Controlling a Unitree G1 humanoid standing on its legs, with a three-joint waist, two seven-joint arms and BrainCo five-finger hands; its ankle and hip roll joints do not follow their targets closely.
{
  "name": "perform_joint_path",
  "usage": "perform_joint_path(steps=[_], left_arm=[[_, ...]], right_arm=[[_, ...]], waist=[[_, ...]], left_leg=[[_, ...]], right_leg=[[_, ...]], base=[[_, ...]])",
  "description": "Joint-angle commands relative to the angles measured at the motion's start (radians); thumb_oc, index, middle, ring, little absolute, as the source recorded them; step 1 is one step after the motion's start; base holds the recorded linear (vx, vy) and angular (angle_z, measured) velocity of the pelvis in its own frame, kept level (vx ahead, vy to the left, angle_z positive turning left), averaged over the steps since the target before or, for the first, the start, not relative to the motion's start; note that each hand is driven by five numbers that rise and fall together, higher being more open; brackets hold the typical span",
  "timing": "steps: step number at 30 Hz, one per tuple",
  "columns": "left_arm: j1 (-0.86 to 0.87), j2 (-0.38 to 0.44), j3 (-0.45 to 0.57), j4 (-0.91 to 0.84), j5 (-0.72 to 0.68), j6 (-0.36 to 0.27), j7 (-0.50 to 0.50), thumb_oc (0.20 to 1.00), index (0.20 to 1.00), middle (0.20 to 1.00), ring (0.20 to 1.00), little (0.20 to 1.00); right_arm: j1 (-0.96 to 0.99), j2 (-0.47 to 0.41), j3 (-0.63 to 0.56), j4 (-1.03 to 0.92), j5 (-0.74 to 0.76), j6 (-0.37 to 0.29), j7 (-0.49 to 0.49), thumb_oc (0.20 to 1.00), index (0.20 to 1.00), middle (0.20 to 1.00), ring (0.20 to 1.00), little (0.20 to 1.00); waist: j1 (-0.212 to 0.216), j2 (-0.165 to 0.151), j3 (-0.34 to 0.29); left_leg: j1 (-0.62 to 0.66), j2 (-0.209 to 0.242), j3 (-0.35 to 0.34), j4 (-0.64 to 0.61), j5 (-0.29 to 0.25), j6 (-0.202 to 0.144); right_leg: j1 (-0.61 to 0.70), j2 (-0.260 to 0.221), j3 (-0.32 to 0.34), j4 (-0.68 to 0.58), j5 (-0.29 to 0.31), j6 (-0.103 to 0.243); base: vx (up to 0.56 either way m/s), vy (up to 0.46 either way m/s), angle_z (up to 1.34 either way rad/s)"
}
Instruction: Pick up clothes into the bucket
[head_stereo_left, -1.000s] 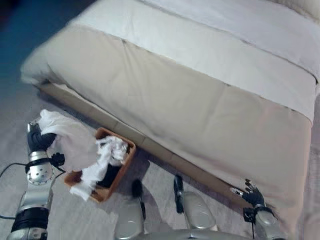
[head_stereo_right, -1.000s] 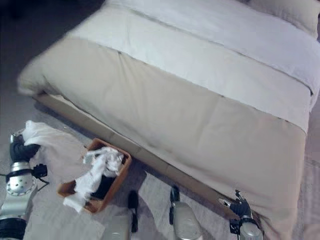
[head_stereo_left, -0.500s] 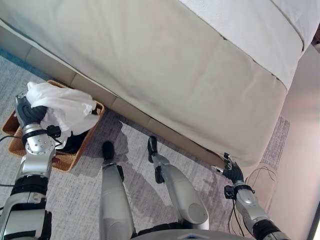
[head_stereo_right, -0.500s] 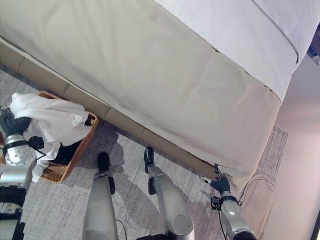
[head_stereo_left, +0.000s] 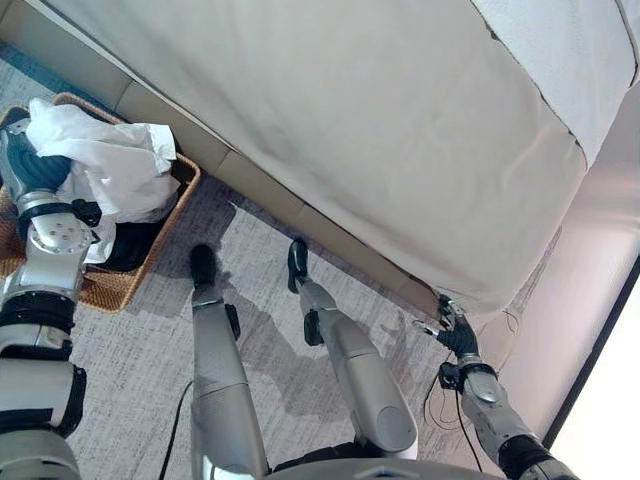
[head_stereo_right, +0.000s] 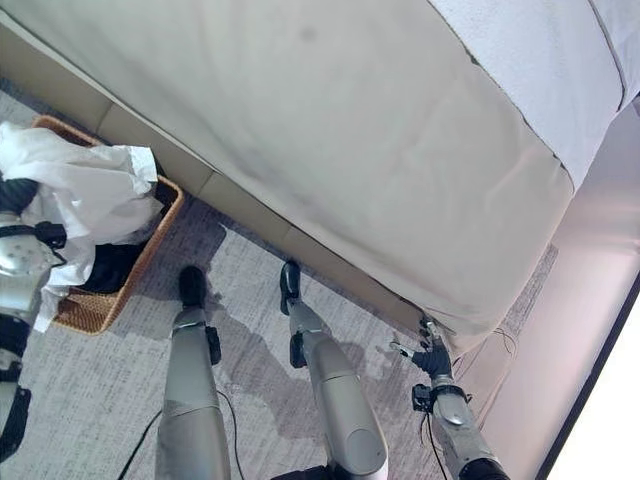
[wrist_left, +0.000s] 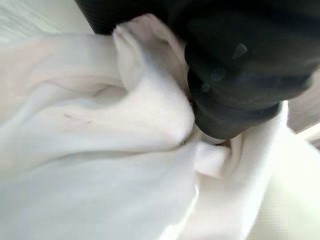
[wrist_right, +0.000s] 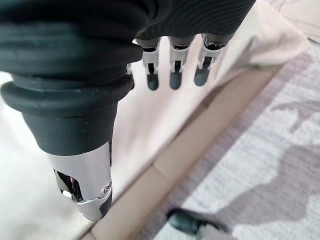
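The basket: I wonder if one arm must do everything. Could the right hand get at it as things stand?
Probably not. The right hand hangs by the bed's corner, while the basket sits far off on the robot's left, under the left hand.

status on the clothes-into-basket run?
Done: dark clothing already lies in the wicker basket beside the bed.
In hand: the left hand is over the basket with a white garment draped round it; its fingers are closed on the cloth, holding it.
Left: letting the garment drop in. The right hand hangs open by the bed corner, empty.
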Motion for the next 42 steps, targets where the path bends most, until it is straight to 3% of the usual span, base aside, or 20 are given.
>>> perform_joint_path(steps=[1,7,8,9,10,11,19,24,25,27,30,31,32,33,34,35,37,38,40,42], left_arm=[[-0.003,0.107,0.052,-0.012,0.009,-0.009,0.013,0.200,0.200,0.200,0.200,0.200],[0.049,0.102,0.094,0.038,0.008,0.003,0.004,0.200,0.200,0.200,0.200,0.200],[0.065,0.097,0.096,0.049,0.009,0.009,-0.006,0.351,0.351,0.351,0.351,0.351],[0.072,0.097,0.100,0.053,0.012,0.014,-0.011,1.000,1.000,1.000,1.000,1.000],[0.080,0.096,0.097,0.051,0.028,0.016,-0.014,1.000,1.000,1.000,1.000,1.000],[0.081,0.097,0.097,0.045,0.037,0.019,-0.017,1.000,1.000,1.000,1.000,1.000],[0.132,0.068,0.086,0.020,0.089,0.032,-0.045,1.000,1.000,1.000,1.000,1.000],[0.205,-0.009,0.072,0.021,0.163,0.048,-0.077,1.000,1.000,1.000,1.000,1.000],[0.240,-0.051,0.085,0.030,0.161,0.043,-0.081,1.000,1.000,1.000,1.000,1.000],[0.241,-0.051,0.086,0.029,0.161,0.043,-0.081,1.000,1.000,1.000,1.000,1.000],[0.322,-0.114,0.110,0.047,0.148,0.035,-0.114,1.000,1.000,1.000,1.000,1.000],[0.357,-0.153,0.114,0.043,0.135,0.031,-0.132,1.000,1.000,1.000,1.000,1.000],[0.358,-0.153,0.114,0.043,0.135,0.031,-0.132,1.000,1.000,1.000,1.000,1.000],[0.396,-0.194,0.125,0.034,0.113,0.022,-0.147,1.000,1.000,1.000,1.000,1.000],[0.396,-0.194,0.125,0.033,0.113,0.022,-0.147,1.000,1.000,1.000,1.000,1.000],[0.429,-0.267,0.144,-0.001,0.021,-0.004,-0.149,1.000,1.000,1.000,1.000,1.000],[0.464,-0.358,0.165,-0.019,-0.135,-0.056,-0.203,1.000,1.000,1.000,1.000,1.000],[0.463,-0.358,0.165,-0.019,-0.135,-0.056,-0.203,1.000,1.000,1.000,1.000,1.000],[0.516,-0.472,0.192,-0.036,-0.347,-0.108,-0.308,1.000,1.000,1.000,1.000,1.000],[0.531,-0.499,0.181,-0.043,-0.359,-0.113,-0.333,1.000,1.000,1.000,1.000,1.000]], right_arm=[[-0.008,-0.029,0.018,-0.069,0.053,-0.037,-0.014,1.000,1.000,1.000,1.000,1.000],[-0.011,-0.039,0.029,-0.078,0.053,-0.039,-0.007,1.000,1.000,1.000,1.000,1.000],[-0.007,-0.041,0.035,-0.076,0.053,-0.037,-0.004,1.000,1.000,1.000,1.000,1.000],[-0.011,-0.044,0.035,-0.080,0.054,-0.036,-0.003,1.000,1.000,1.000,1.000,1.000],[-0.008,-0.045,0.039,-0.073,0.052,-0.033,-0.003,1.000,1.000,1.000,1.000,1.000],[-0.014,-0.047,0.035,-0.077,0.048,-0.033,-0.004,1.000,1.000,1.000,1.000,1.000],[-0.022,-0.057,0.030,-0.083,0.036,-0.024,0.000,1.000,1.000,1.000,1.000,1.000],[-0.034,-0.063,0.024,-0.064,0.011,-0.007,-0.003,1.000,1.000,1.000,1.000,1.000],[-0.038,-0.067,0.014,-0.063,0.004,-0.002,-0.003,1.000,1.000,1.000,1.000,1.000],[-0.038,-0.067,0.014,-0.063,0.004,-0.002,-0.003,1.000,1.000,1.000,1.000,1.000],[-0.046,-0.071,-0.004,-0.046,-0.019,0.010,-0.004,1.000,1.000,1.000,1.000,1.000],[-0.053,-0.073,-0.017,-0.024,-0.036,0.022,-0.007,1.000,1.000,1.000,1.000,1.000],[-0.053,-0.073,-0.016,-0.024,-0.036,0.022,-0.007,1.000,1.000,1.000,1.000,1.000],[-0.056,-0.074,-0.033,0.009,-0.051,0.034,-0.012,1.000,1.000,1.000,1.000,1.000],[-0.056,-0.074,-0.033,0.009,-0.051,0.034,-0.012,1.000,1.000,1.000,1.000,1.000],[-0.059,-0.073,-0.054,0.047,-0.064,0.046,-0.018,1.000,1.000,1.000,1.000,1.000],[-0.063,-0.071,-0.077,0.081,-0.074,0.056,-0.022,1.000,1.000,1.000,1.000,1.000],[-0.064,-0.071,-0.077,0.081,-0.074,0.056,-0.022,1.000,1.000,1.000,1.000,1.000],[-0.038,-0.065,-0.105,0.112,-0.083,0.064,-0.011,1.000,1.000,1.000,1.000,1.000],[-0.033,-0.064,-0.110,0.133,-0.086,0.069,-0.006,1.000,1.000,1.000,1.000,1.000]], waist=[[0.031,-0.120,0.047],[0.028,-0.124,0.047],[0.039,-0.113,0.047],[0.030,-0.122,0.047],[0.040,-0.112,0.047],[0.032,-0.119,0.047],[0.033,-0.105,0.047],[0.048,-0.070,0.047],[0.057,-0.050,0.047],[0.056,-0.051,0.047],[0.075,0.001,0.047],[0.087,0.033,0.047],[0.087,0.033,0.047],[0.098,0.068,0.047],[0.098,0.068,0.047],[0.109,0.101,0.047],[0.113,0.138,0.047],[0.111,0.137,0.047],[0.114,0.179,-0.003],[0.114,0.190,-0.025]], left_leg=[[-0.008,-0.053,0.046,0.135,-0.115,0.071],[-0.001,-0.050,0.056,0.136,-0.119,0.074],[0.024,-0.037,0.049,0.142,-0.160,0.072],[0.004,-0.046,0.062,0.135,-0.119,0.075],[0.029,-0.034,0.054,0.139,-0.158,0.072],[0.008,-0.044,0.068,0.130,-0.116,0.076],[0.050,-0.045,0.085,0.073,-0.088,0.077],[0.117,-0.053,0.091,0.023,-0.065,0.075],[0.155,-0.057,0.098,0.003,-0.058,0.076],[0.156,-0.058,0.099,0.002,-0.057,0.076],[0.259,-0.065,0.116,-0.065,-0.034,0.074],[0.315,-0.071,0.121,-0.101,-0.020,0.073],[0.316,-0.072,0.122,-0.103,-0.020,0.073],[0.374,-0.076,0.123,-0.134,-0.009,0.072],[0.375,-0.076,0.123,-0.135,-0.009,0.072],[0.444,-0.086,0.120,-0.178,0.004,0.069],[0.521,-0.095,0.114,-0.224,0.020,0.064],[0.521,-0.097,0.113,-0.229,0.026,0.064],[0.599,-0.101,0.103,-0.285,0.039,0.056],[0.618,-0.105,0.098,-0.300,0.046,0.056]], right_leg=[[0.040,-0.037,0.087,-0.101,0.069,0.072],[0.037,-0.034,0.099,-0.101,0.071,0.070],[0.060,-0.019,0.103,-0.104,0.052,0.074],[0.036,-0.031,0.104,-0.102,0.073,0.071],[0.059,-0.017,0.106,-0.102,0.052,0.073],[0.034,-0.031,0.108,-0.099,0.073,0.070],[0.038,-0.040,0.109,-0.096,0.078,0.073],[0.071,-0.052,0.110,-0.079,0.067,0.072],[0.098,-0.059,0.109,-0.069,0.058,0.069],[0.099,-0.059,0.109,-0.069,0.058,0.069],[0.161,-0.068,0.113,-0.051,0.039,0.067],[0.199,-0.073,0.114,-0.042,0.028,0.063],[0.199,-0.073,0.115,-0.042,0.028,0.063],[0.239,-0.077,0.113,-0.032,0.010,0.059],[0.240,-0.077,0.114,-0.033,0.010,0.059],[0.291,-0.081,0.107,-0.024,-0.008,0.055],[0.349,-0.085,0.101,-0.016,-0.028,0.051],[0.349,-0.087,0.100,-0.017,-0.026,0.052],[0.409,-0.089,0.089,-0.014,-0.053,0.045],[0.424,-0.092,0.086,-0.017,-0.056,0.043]], base=[[0.01,0.051,-0.02],[0.01,0.017,-0.05],[0.00,0.017,-0.06],[0.07,0.023,-0.11],[-0.10,0.005,-0.18],[-0.02,0.005,-0.22],[-0.03,-0.010,-0.06],[-0.02,-0.017,0.03],[0.00,0.000,0.00],[0.00,0.000,0.00],[-0.03,0.012,-0.02],[-0.01,0.009,-0.07],[0.01,0.008,-0.10],[0.01,0.006,-0.04],[0.04,-0.019,0.03],[0.03,-0.037,0.07],[0.04,-0.024,0.10],[0.11,-0.017,0.22],[0.13,-0.057,0.23],[0.09,-0.054,0.17]])
